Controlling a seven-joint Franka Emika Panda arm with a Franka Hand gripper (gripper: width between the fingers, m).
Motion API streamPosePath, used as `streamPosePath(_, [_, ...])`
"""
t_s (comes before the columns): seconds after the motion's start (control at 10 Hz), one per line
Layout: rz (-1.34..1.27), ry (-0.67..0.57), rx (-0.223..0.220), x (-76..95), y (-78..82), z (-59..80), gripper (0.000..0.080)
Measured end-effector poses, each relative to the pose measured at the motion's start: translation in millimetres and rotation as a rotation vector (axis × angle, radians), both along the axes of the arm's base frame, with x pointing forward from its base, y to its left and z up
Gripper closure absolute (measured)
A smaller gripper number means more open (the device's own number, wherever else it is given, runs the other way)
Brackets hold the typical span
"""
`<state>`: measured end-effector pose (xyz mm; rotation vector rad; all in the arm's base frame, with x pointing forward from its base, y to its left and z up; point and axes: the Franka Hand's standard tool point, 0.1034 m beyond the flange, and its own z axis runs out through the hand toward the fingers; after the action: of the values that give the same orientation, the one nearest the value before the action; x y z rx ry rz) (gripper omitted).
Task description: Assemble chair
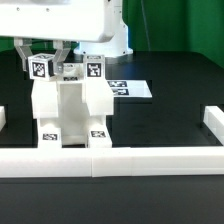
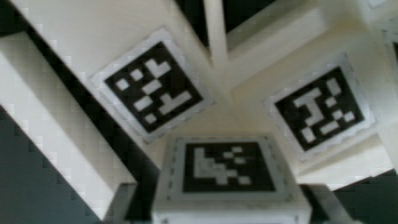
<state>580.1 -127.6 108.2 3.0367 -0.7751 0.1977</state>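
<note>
rail, exterior view's left end: low white rail (image 1: 110,160) starts here and runs across the front of the bench (image 1: 170,110), with short returns at both ends.
gripper: gripper (image 1: 45,62) hangs at the upper left, straight above the chair's left side; grey fingers (image 1: 24,55) straddle a tagged top piece.
gripper state: looks closed onto that small tagged block (image 1: 41,68) and holding it.
chair: partial chair (image 1: 68,112) stands upright against the rail, left of centre, long axis vertical, tags on the lower front.
key relation: chair sits directly below the gripper, so I'd expect the next move to be a vertical one.
marker board: marker board (image 1: 128,89) lies flat behind and right of the chair, apart from it.
wrist view: mostly close-up tags (image 2: 157,83) on white faces; shows part alignment and a piece of the rail, not the whole layout.
</note>
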Motion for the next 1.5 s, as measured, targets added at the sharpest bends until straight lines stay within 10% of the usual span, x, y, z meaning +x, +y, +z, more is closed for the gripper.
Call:
streamPosePath(0.8, [-1.008,-0.036,0.160,0.0,8.1,-1.0,0.0534])
streamPosePath(1.2, [-1.061,-0.024,0.166,-1.3,8.9,-0.9,0.0533])
streamPosePath(1.5, [-0.845,-0.019,0.143,-1.5,7.2,0.4,0.0189])
